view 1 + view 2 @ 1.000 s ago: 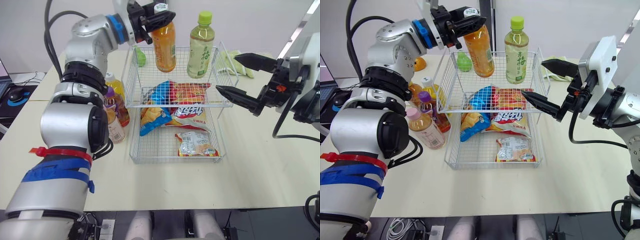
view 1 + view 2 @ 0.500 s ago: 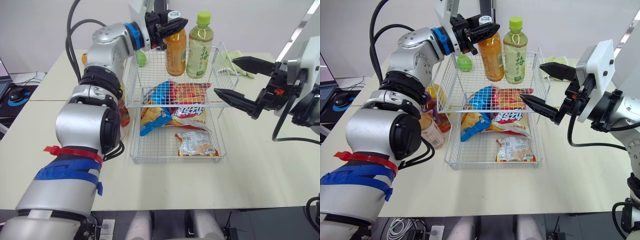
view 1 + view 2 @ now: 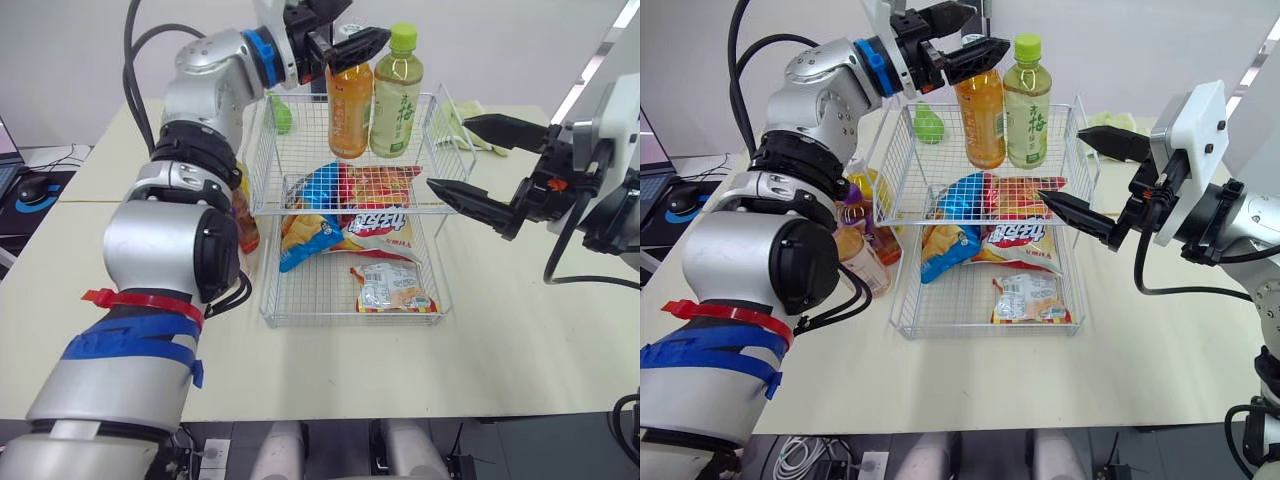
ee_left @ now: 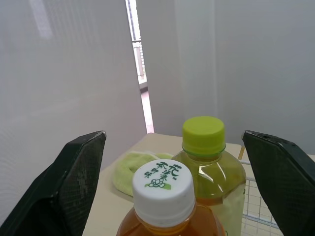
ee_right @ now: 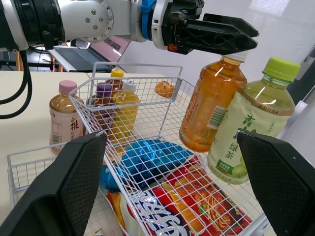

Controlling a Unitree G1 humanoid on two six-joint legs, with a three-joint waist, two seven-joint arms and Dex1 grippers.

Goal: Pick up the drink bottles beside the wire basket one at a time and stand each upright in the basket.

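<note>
Left gripper (image 3: 352, 30) just let go, fingers wide, empty; orange bottle (image 3: 348, 110) now standing in basket (image 3: 262, 170) beside green one (image 3: 393, 100). Right gripper (image 3: 451, 150) open, empty. I'd grab next bottle (image 3: 860, 262).

Just beneath the left gripper (image 4: 173, 135), the amber plastic bottle with a white cap (image 4: 164, 194) is cut off at its shoulder, and the small drink bottles (image 3: 862, 265) behind that gripper's arm are half hidden.

We see a pale worktop (image 3: 500, 370). On it stands a two-level wire basket (image 3: 350, 322). Just beside it, on the robot's left, stand several drink bottles (image 3: 858, 258). A green cloth (image 3: 1120, 122) lies at the far right, and behind the basket a small green thing (image 3: 929, 124), perhaps a fruit.
</note>
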